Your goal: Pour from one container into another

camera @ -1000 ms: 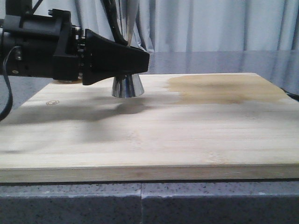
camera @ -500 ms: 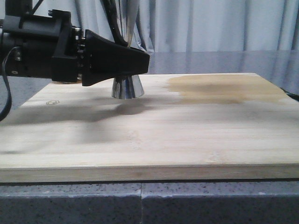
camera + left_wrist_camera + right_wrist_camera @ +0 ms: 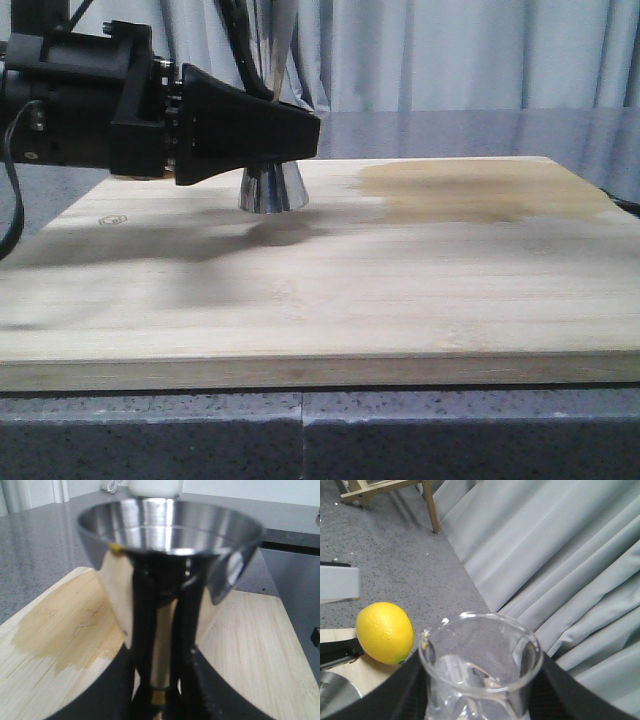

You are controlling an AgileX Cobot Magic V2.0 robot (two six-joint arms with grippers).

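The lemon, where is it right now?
Only the right wrist view shows the lemon: it sits beside the glass beaker held in the right gripper.

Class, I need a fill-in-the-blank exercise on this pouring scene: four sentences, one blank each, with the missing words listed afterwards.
1. The left gripper is closed around the narrow waist of the steel ____.
2. The jigger stands on a ____ board.
3. The right gripper holds a clear glass ____.
4. Beside the beaker, the right wrist view shows a yellow ____.

Missing words: jigger; wooden; beaker; lemon
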